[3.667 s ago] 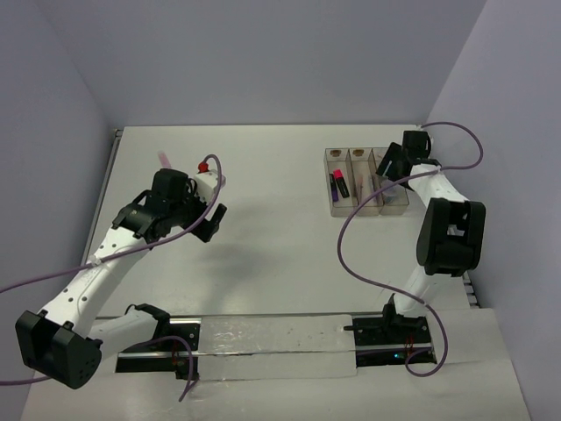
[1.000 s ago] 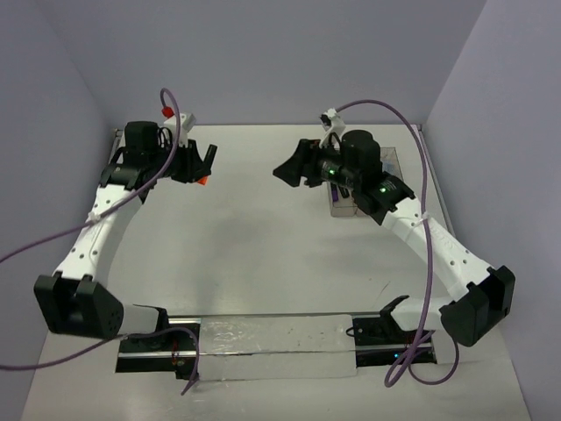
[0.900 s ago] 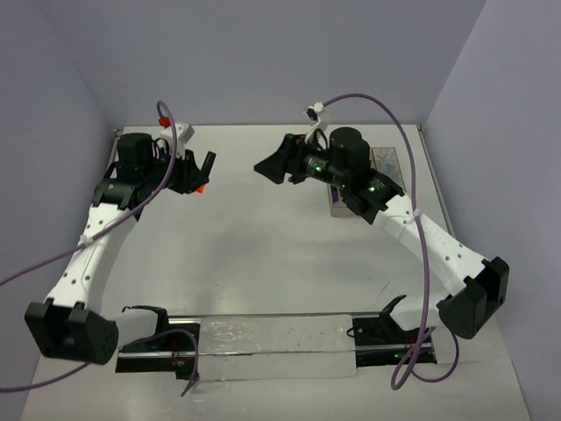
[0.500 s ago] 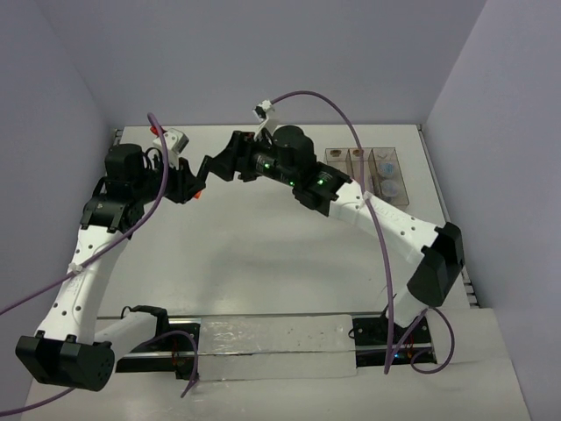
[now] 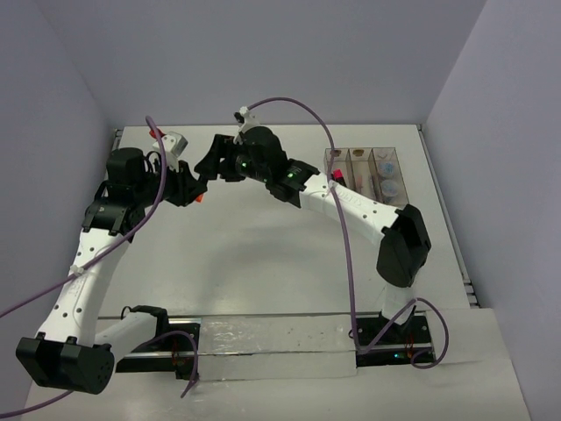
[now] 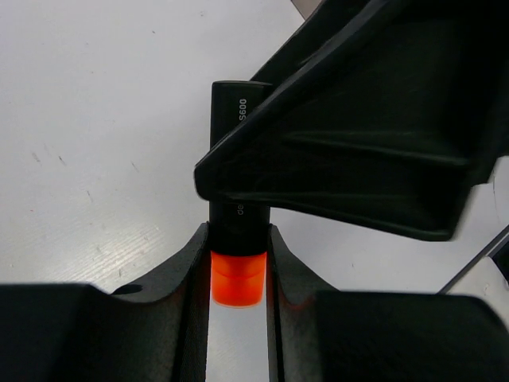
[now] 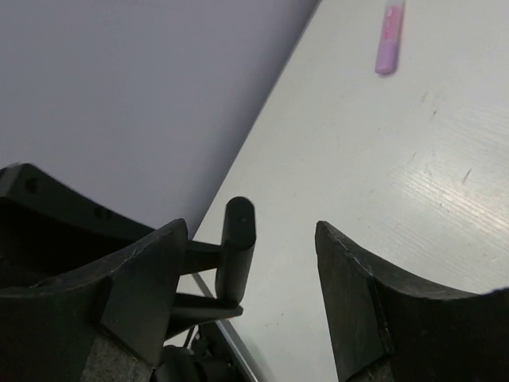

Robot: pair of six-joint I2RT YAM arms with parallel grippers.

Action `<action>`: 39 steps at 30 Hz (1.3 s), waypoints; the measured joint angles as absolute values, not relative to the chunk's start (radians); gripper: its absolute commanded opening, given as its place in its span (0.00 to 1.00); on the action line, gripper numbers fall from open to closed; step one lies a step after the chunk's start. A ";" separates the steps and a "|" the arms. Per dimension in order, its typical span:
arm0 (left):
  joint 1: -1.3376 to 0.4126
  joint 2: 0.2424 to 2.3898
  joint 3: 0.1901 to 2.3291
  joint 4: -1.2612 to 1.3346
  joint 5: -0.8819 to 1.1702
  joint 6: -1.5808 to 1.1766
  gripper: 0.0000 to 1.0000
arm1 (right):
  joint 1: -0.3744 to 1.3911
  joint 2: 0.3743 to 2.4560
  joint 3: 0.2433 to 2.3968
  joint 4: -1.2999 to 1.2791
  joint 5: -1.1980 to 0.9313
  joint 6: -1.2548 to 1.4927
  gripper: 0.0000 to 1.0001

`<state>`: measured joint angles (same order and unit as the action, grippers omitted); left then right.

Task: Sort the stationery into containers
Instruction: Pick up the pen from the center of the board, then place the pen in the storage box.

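The left gripper [image 5: 190,188] holds a short black highlighter [image 6: 237,231] clamped between its fingers above the far left part of the white table [image 5: 263,254]. The orange end [image 6: 237,278] sits down in the grip and the black barrel points out beyond the fingertips. The right arm reaches across from the other side. The right gripper [image 7: 250,235] has its jaws spread wide on either side of that barrel, and they are not closed on it. In the left wrist view, one of its black fingers [image 6: 358,151] crosses in front of the barrel. A pink stick [image 7: 389,36] lies flat on the table beyond the two grippers.

Well apart, at the far right of the table, stand the three clear bins [image 5: 361,150], joined in a row. The rightmost holds two round bluish pots [image 5: 392,187]. What lies in the other two is too small to make out, and the right arm partly hides it.
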<state>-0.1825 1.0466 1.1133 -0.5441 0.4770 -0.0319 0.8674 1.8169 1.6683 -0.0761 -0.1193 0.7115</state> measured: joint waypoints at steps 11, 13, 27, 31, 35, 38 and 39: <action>-0.182 1.073 1.104 -0.517 0.478 -0.061 0.62 | 0.870 1.909 1.734 -0.072 -0.191 0.769 0.00; -0.183 1.083 1.106 -0.518 0.480 -0.063 0.99 | 0.870 1.909 1.734 -0.074 -0.192 0.763 0.00; -0.181 1.186 1.144 -0.572 0.388 -0.071 0.99 | 0.538 1.712 1.555 -0.301 -0.111 0.457 0.02; -0.179 1.156 1.083 -0.538 0.335 -0.075 0.99 | 0.401 1.689 1.563 -0.420 0.042 0.319 0.09; -0.169 1.106 1.008 -0.486 0.296 -0.080 0.99 | 0.312 1.721 1.568 -0.509 0.157 0.225 0.10; -0.168 1.093 0.992 -0.460 0.279 -0.083 0.99 | 0.266 1.763 1.568 -0.542 0.224 0.187 0.11; -0.168 1.093 0.990 -0.451 0.273 -0.082 0.99 | 0.260 1.777 1.568 -0.548 0.243 0.177 0.11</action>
<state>-0.1680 1.0927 0.9896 -0.4511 0.2727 -0.0822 0.2604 1.7767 1.5684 -0.5479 0.2425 0.1765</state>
